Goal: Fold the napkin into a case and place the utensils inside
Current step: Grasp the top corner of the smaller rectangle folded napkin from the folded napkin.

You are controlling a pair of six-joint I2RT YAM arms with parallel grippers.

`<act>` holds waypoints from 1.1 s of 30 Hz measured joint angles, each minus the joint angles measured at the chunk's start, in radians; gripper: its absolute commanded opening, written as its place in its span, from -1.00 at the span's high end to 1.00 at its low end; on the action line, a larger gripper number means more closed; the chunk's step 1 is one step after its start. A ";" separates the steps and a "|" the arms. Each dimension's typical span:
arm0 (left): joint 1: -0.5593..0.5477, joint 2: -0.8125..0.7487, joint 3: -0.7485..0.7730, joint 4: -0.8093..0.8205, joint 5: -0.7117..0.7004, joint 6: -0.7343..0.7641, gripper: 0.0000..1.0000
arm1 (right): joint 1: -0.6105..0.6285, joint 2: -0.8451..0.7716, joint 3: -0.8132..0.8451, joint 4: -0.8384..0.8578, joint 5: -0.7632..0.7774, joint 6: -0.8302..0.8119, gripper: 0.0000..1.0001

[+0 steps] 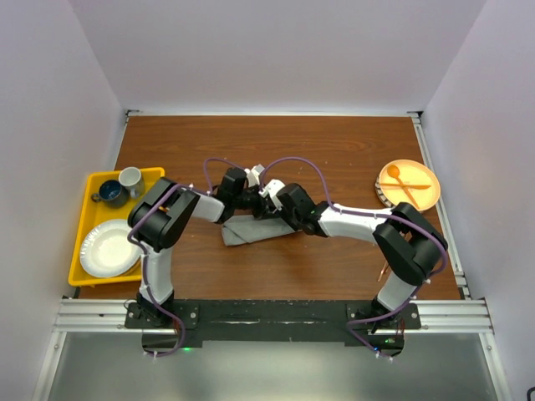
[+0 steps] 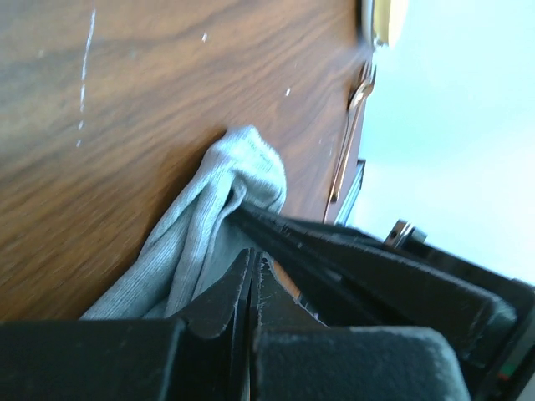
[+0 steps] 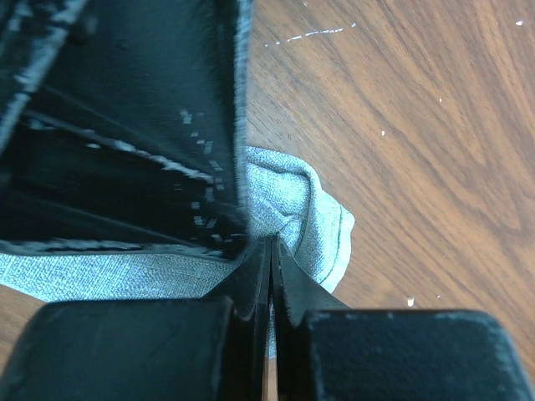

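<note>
The napkin (image 1: 251, 231) is a grey cloth folded into a narrow strip in the middle of the table. It also shows in the left wrist view (image 2: 226, 184) and the right wrist view (image 3: 313, 209). My left gripper (image 1: 252, 200) (image 2: 252, 255) and right gripper (image 1: 263, 203) (image 3: 272, 242) meet tip to tip over its far edge. Both have their jaws shut, with a bunched fold of the cloth at the tips. A slim copper utensil (image 2: 349, 138) lies on the wood beyond the cloth, near the table's edge.
A yellow tray (image 1: 92, 180) at the left holds a white plate (image 1: 109, 249), a blue cup (image 1: 110, 194) and a grey mug (image 1: 131, 178). An orange plate (image 1: 418, 194) with an orange spoon and fork sits at the far right.
</note>
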 measured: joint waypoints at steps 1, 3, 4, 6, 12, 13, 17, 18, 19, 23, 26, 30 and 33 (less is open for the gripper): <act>-0.003 0.000 0.000 0.010 -0.009 -0.009 1.00 | 0.000 0.000 0.001 -0.002 0.000 0.004 1.00; -0.010 0.000 0.000 0.024 -0.032 -0.021 1.00 | -0.002 0.000 0.003 -0.009 0.002 0.012 1.00; -0.012 0.000 0.000 0.030 -0.043 -0.027 1.00 | -0.002 0.000 0.003 -0.010 0.002 0.016 1.00; -0.020 0.000 0.000 0.037 -0.065 -0.029 1.00 | -0.002 0.000 0.004 -0.012 0.004 0.023 1.00; -0.037 0.019 0.000 0.030 -0.119 -0.029 1.00 | -0.002 0.000 0.005 -0.015 0.008 0.044 1.00; -0.038 0.026 0.000 0.022 -0.125 -0.028 1.00 | -0.002 0.000 0.005 -0.015 0.008 0.047 1.00; -0.039 0.035 0.000 0.002 -0.141 -0.026 1.00 | -0.002 -0.002 0.005 -0.015 0.008 0.054 1.00; -0.040 0.035 0.000 0.001 -0.143 -0.026 1.00 | -0.002 -0.003 0.005 -0.018 0.007 0.056 1.00; -0.040 0.035 0.000 0.000 -0.145 -0.026 1.00 | -0.002 -0.007 0.005 -0.023 0.004 0.057 0.94; -0.042 0.035 0.006 -0.015 -0.154 -0.019 1.00 | -0.004 -0.053 0.008 -0.087 -0.033 0.073 0.60; -0.042 0.035 0.017 -0.040 -0.158 -0.004 1.00 | -0.014 -0.108 0.046 -0.182 -0.070 0.084 0.44; -0.042 0.035 0.020 -0.046 -0.158 0.010 1.00 | -0.065 -0.147 0.166 -0.255 -0.113 0.082 0.39; -0.042 0.035 0.023 -0.051 -0.158 0.015 1.00 | -0.098 -0.145 0.200 -0.254 -0.115 0.069 0.31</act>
